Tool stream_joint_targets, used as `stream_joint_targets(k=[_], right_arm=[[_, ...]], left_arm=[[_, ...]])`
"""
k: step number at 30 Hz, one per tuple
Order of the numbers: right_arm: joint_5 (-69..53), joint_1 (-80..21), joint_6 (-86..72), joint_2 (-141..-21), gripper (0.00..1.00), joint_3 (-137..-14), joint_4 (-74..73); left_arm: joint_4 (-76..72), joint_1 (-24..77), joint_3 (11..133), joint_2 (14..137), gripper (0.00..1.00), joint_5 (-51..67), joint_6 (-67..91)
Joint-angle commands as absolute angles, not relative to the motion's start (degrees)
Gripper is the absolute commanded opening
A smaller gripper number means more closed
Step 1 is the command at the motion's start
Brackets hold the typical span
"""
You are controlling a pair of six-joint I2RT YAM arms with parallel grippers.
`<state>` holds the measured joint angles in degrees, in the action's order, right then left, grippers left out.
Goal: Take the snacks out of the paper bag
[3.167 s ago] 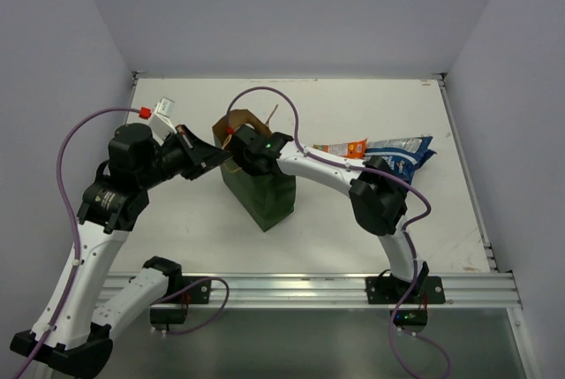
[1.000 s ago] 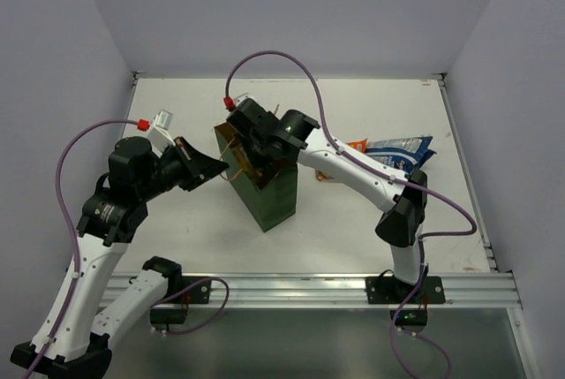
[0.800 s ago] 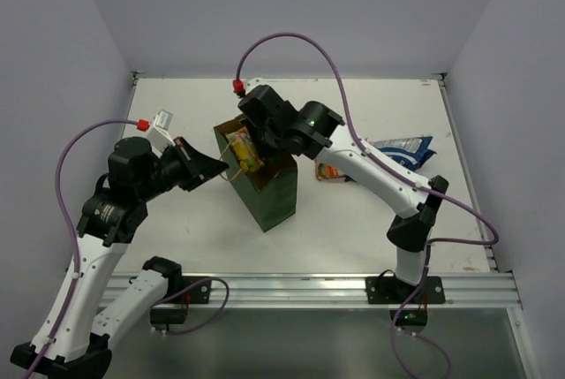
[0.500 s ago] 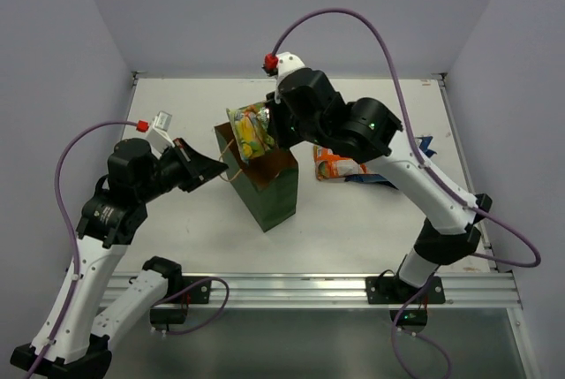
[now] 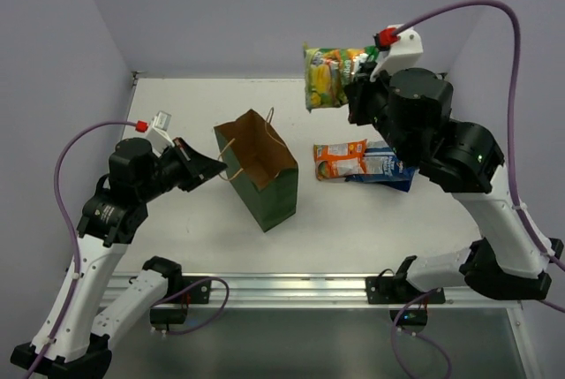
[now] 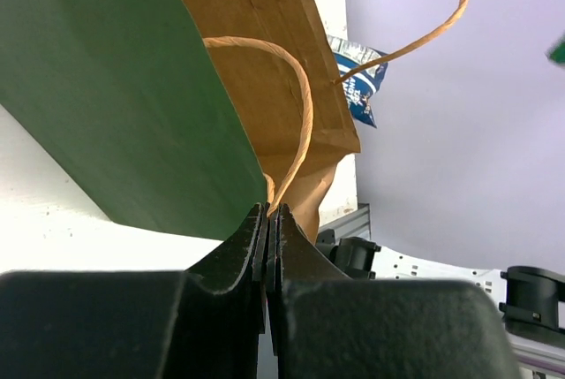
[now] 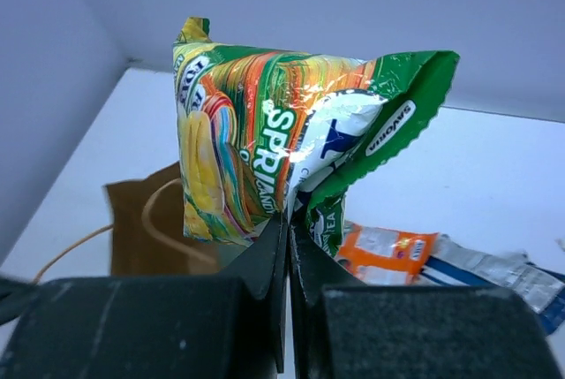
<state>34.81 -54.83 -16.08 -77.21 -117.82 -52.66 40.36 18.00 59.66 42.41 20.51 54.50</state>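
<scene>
The dark green paper bag (image 5: pixel 267 186) stands open mid-table, its brown inside showing. My left gripper (image 5: pixel 219 168) is shut on the bag's near loop handle (image 6: pixel 298 123), beside its left rim. My right gripper (image 5: pixel 353 79) is raised high over the table's back right, shut on a green-and-yellow packet (image 5: pixel 328 74), which hangs in front of the right wrist camera (image 7: pixel 265 162). An orange packet (image 5: pixel 340 158) and the blue-and-white bag (image 5: pixel 384 165) lie on the table right of the paper bag. The paper bag's bottom is hidden.
Grey walls close in the table on the left, back and right. A metal rail (image 5: pixel 309 286) runs along the near edge by the arm bases. The right arm's purple cable (image 5: pixel 468 10) loops overhead.
My right gripper has risen out of the paper bag with the green-and-yellow packet and swung up and to the right. My left gripper has stayed on the handle.
</scene>
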Motion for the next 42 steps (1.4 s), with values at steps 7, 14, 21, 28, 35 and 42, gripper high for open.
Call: stream_joint_targets(k=[7, 14, 21, 28, 35, 42], right_arm=[[24.37, -27.88, -19.86, -74.43, 0.0, -88.99, -45.53], [12.05, -21.71, -21.35, -86.63, 0.0, -81.56, -40.25], [6.77, -21.71, -22.41, -96.93, 0.0, -85.08, -39.02], [8.26, -21.71, -24.69, -98.62, 0.5, -81.49, -39.82], [9.84, -22.06, -28.47, -92.74, 0.87, -76.56, -41.04], [11.07, -27.4, -31.9, -80.52, 0.98, -70.23, -42.8]], left_arm=[[41.48, 17.67, 63.72, 42.45, 0.24, 18.2, 55.54], [42.88, 17.67, 65.47, 39.9, 0.61, 16.61, 58.01], [44.38, 17.67, 69.52, 38.15, 0.95, 15.56, 58.89], [53.61, 17.67, 66.9, 34.72, 0.97, 10.38, 59.94], [56.16, 17.67, 58.01, 27.96, 0.97, 7.91, 62.49], [59.76, 17.67, 56.26, 25.66, 1.0, 2.29, 60.03]])
